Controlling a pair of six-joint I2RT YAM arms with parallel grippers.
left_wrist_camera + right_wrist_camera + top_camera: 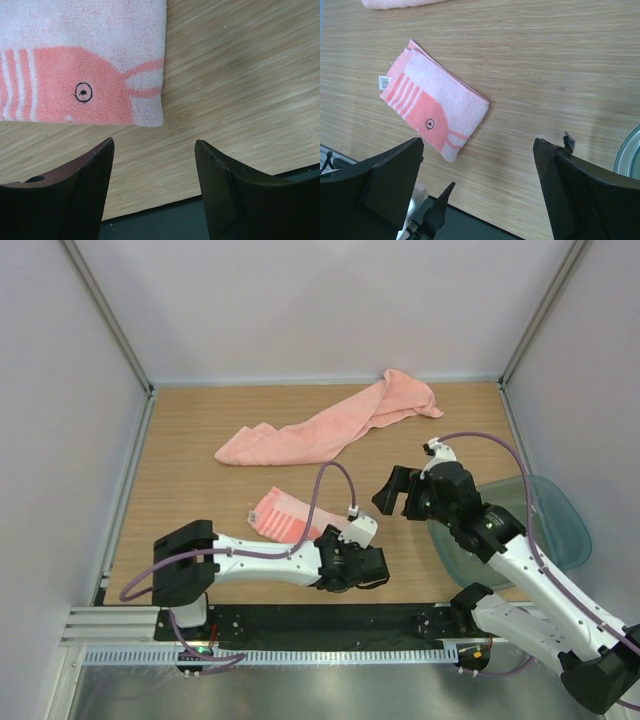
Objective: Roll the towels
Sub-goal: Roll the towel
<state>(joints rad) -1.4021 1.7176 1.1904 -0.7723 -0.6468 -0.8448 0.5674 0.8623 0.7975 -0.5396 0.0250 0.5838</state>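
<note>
The smaller towel [285, 515] lies folded flat near the table's front; it is salmon pink with pale stripes and a fish pattern [85, 92], and shows whole in the right wrist view [435, 117]. The long plain towel [330, 425] lies stretched and rumpled across the back, its edge [395, 3] just in the right wrist view. My left gripper [372, 568] [155, 145] is open and empty, low over bare wood at the front edge, just right of the folded towel's corner. My right gripper [398, 495] [477, 142] hangs wide open above the table, right of that towel, holding nothing.
A translucent teal-grey tray [555, 530] sits at the right under the right arm, its rim [631, 152] at the edge of the right wrist view. The black base strip [165, 220] borders the table's near edge. Grey walls enclose the back and sides.
</note>
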